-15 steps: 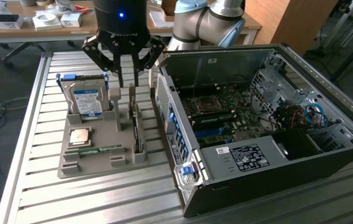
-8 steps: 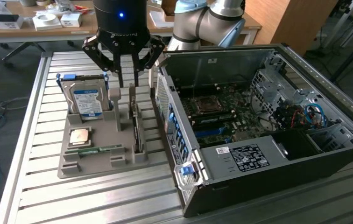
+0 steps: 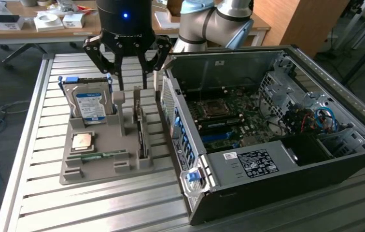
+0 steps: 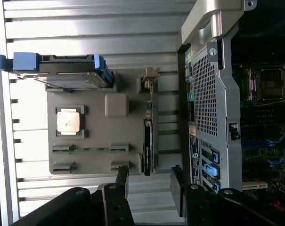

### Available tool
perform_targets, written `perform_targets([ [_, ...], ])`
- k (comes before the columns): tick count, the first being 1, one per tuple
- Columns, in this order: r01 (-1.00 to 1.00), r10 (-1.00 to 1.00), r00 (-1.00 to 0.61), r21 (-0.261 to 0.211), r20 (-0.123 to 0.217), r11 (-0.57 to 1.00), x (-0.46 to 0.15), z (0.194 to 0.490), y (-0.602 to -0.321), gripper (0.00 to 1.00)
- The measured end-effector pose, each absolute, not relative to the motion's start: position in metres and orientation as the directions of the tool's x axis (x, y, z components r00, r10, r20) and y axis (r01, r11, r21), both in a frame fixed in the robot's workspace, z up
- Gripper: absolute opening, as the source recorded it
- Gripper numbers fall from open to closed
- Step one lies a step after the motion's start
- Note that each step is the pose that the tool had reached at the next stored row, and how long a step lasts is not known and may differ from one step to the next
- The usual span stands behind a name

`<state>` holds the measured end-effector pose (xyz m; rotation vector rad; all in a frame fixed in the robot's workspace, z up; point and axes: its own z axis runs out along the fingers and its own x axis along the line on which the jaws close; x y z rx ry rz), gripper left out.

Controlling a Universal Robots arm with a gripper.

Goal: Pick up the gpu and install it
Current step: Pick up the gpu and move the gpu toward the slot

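The gpu [image 3: 142, 133] stands on its long edge in a slot along the grey holder tray [image 3: 108, 140], on the side nearest the computer case. It is a thin dark card [image 4: 147, 143] with a pale metal bracket [image 4: 150, 82] at one end. My gripper [image 3: 132, 85] hangs open above the far end of the tray, over the gpu's bracket end, and touches nothing. In the wrist view the black fingers [image 4: 122, 175] of the gripper [image 4: 149, 176] stand apart, with nothing between them, just off the card's dark end.
The tray [image 4: 116, 136] also holds an upright silver hard drive [image 3: 91, 104] with a blue label, a CPU [image 3: 82, 141] and a green memory stick [image 3: 99, 155]. The open computer case [image 3: 266, 130] lies right beside the tray, motherboard [image 3: 231, 116] exposed. Both rest on a slatted metal table [image 3: 92, 203].
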<state>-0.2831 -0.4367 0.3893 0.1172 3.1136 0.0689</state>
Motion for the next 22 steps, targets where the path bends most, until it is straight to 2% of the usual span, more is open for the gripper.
perform_targets([
  [22, 0.075, 0.076, -0.997, 0.046, -0.023, 0.996, -0.2831, 0.3797, -0.4367, 0.49],
])
